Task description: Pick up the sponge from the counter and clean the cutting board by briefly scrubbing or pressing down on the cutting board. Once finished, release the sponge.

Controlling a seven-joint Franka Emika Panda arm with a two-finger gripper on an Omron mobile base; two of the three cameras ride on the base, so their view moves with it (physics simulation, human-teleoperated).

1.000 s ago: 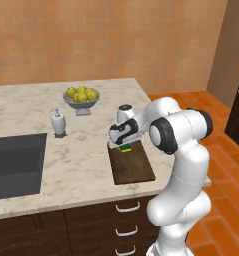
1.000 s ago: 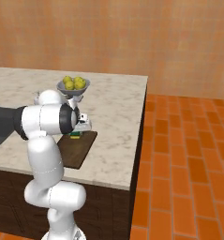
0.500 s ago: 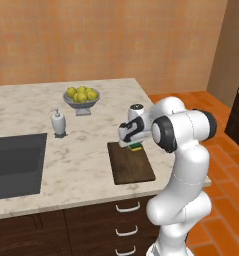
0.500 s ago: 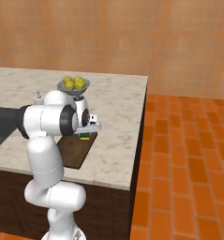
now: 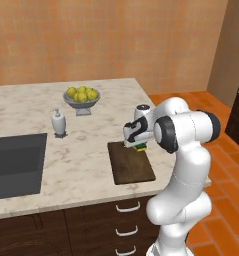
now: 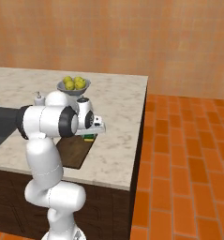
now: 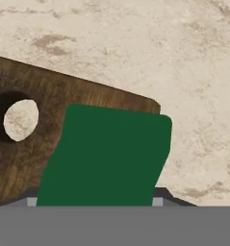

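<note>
The green-topped sponge (image 5: 141, 147) sits between the fingers of my gripper (image 5: 139, 144), which is shut on it. It is at the far right corner of the dark wooden cutting board (image 5: 131, 165), low over it or touching it; which one I cannot tell. In the right base view the sponge (image 6: 89, 137) hangs under the gripper (image 6: 89, 134) at the board's (image 6: 73, 152) far end. Looking along the hand, the sponge's green face (image 7: 107, 153) overlaps the board (image 7: 34, 153) just right of its hole, with the beige counter (image 7: 193, 72) beyond.
A bowl of lemons (image 5: 81, 96) and a soap dispenser (image 5: 58, 123) stand farther back on the counter (image 5: 86, 145). The dark sink basin (image 5: 13, 160) lies to the left. The counter's right edge drops to a brick floor (image 6: 188, 154).
The gripper has carried the sponge to the right along the board's far edge, toward its right corner, and slightly lower. The board and the other objects have stayed put.
</note>
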